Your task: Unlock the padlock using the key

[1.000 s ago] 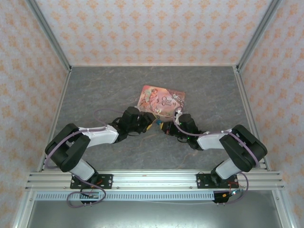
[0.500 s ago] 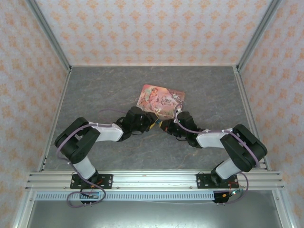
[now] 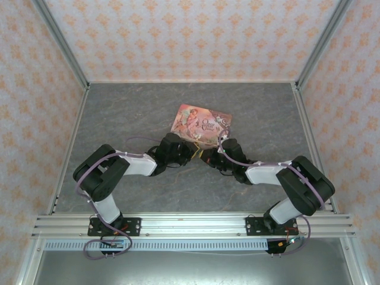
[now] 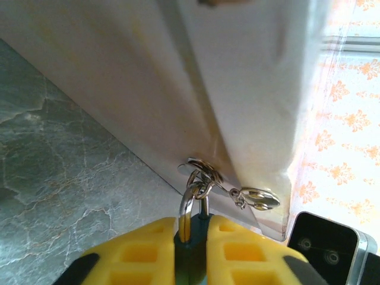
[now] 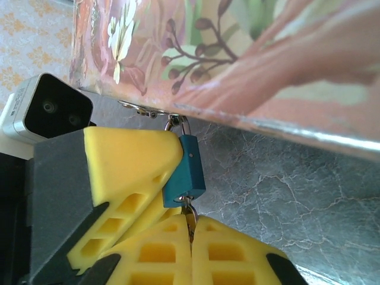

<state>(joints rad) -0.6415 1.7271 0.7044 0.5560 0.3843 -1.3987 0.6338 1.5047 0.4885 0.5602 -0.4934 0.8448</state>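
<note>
The small teal padlock point(image 5: 185, 171) hangs by its silver shackle point(image 4: 187, 208) from rings on the pink tin point(image 3: 202, 124), at the tin's near edge. My left gripper point(image 4: 191, 228) is shut on the padlock body point(image 4: 191, 255), one yellow finger on each side. From the opposite side my right gripper point(image 5: 191, 222) is shut on the thin metal key point(image 5: 190, 209), whose tip sits in the bottom of the padlock. One yellow finger of the left gripper point(image 5: 127, 160) presses against the lock's side. From above, both grippers point(image 3: 193, 153) point(image 3: 206, 155) meet just in front of the tin.
The pink illustrated tin point(image 5: 267, 59) lies flat on the grey marbled floor point(image 3: 130, 119), right behind both grippers. Patterned walls point(image 3: 41, 119) enclose the table, and an aluminium rail point(image 3: 190, 224) runs along the near edge.
The left arm has moved right toward the tin and its jaws have closed on the padlock. The right gripper stays at the lock with the key.
</note>
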